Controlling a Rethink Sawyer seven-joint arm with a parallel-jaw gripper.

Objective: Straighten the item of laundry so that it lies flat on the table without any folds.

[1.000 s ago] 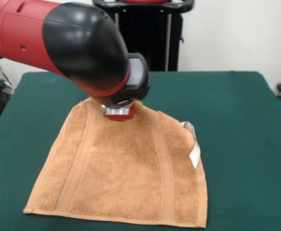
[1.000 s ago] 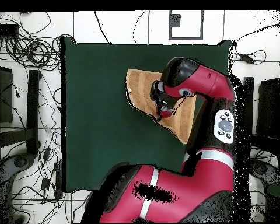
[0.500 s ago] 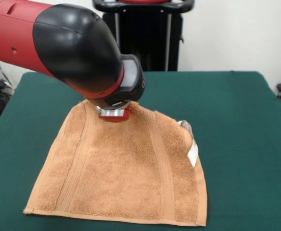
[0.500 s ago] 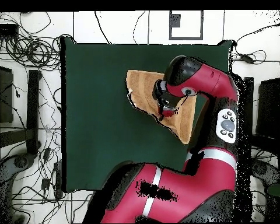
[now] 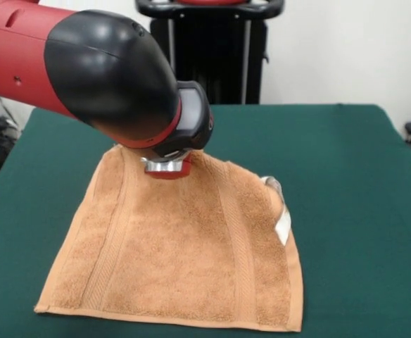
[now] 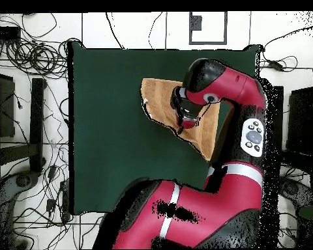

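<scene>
**Towel spread on the green table**

The orange-tan terry towel (image 5: 184, 260) lies mostly open on the dark green table (image 5: 346, 176), 2 woven band stripes running front to back. Its right edge is turned up in a small fold, showing a white tag (image 5: 283, 227); the far edge sits slightly raised.

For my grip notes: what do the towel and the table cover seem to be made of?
The towel: looks like orange-tan terry cloth, fuzzy looped pile with flatter woven bands. The table: covered in dark green, matte, felt-like cloth, with no shine; the exact fibre cannot be told.
</scene>
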